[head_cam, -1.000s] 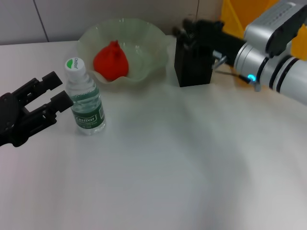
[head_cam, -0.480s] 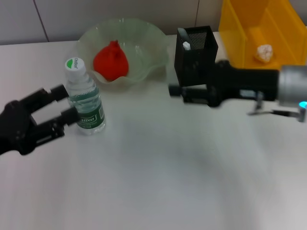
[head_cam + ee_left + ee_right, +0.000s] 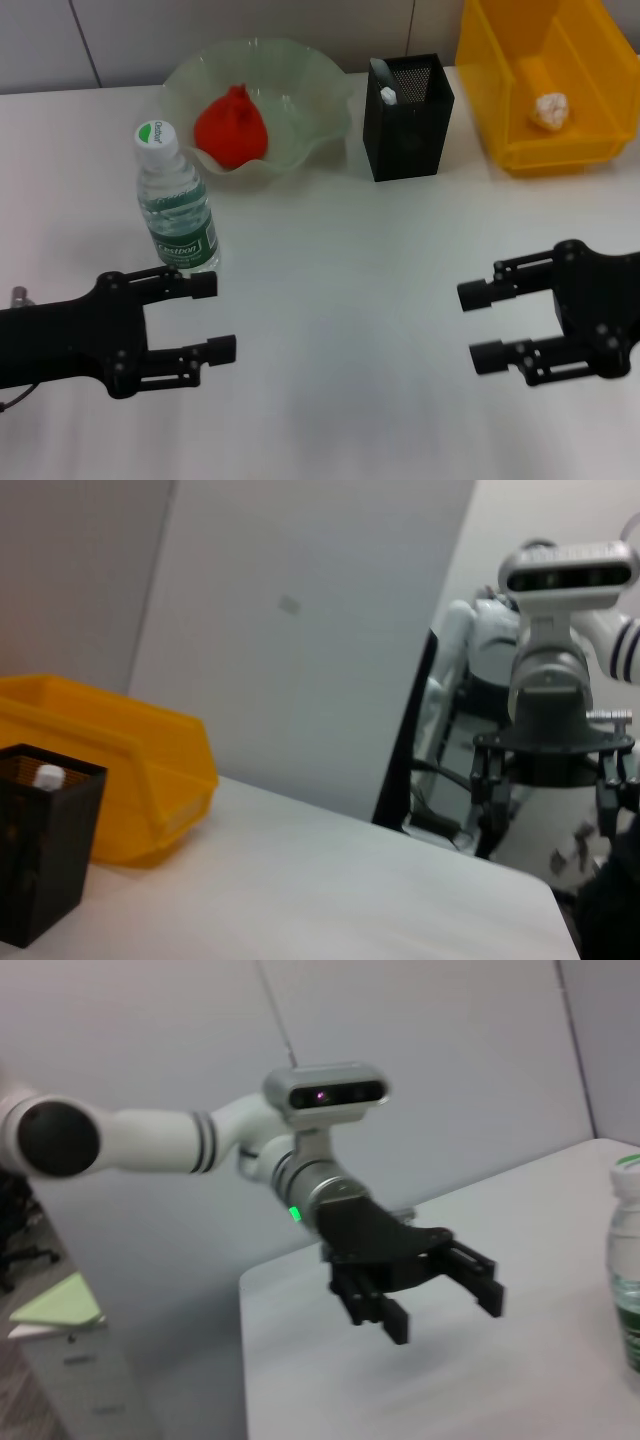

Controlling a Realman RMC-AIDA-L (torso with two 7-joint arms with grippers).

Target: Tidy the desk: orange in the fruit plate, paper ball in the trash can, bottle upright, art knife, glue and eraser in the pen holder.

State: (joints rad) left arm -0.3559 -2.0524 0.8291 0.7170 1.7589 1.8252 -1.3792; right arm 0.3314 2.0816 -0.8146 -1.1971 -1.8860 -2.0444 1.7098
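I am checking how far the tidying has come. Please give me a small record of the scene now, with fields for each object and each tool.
orange: lies in the fruit plate
paper ball: lies inside the trash can
bottle: stands upright on the desk, cap on
pen holder: between fruit plate and trash can; a white-tipped item shows at its top
left tool: open, holds nothing, over the near desk in front of the bottle
right tool: open, holds nothing, over the near desk

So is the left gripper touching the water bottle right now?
Apart. The head view shows the left gripper, fingers open, nearer the camera than the bottle, with its upper fingertip overlapping the bottle base in the view.
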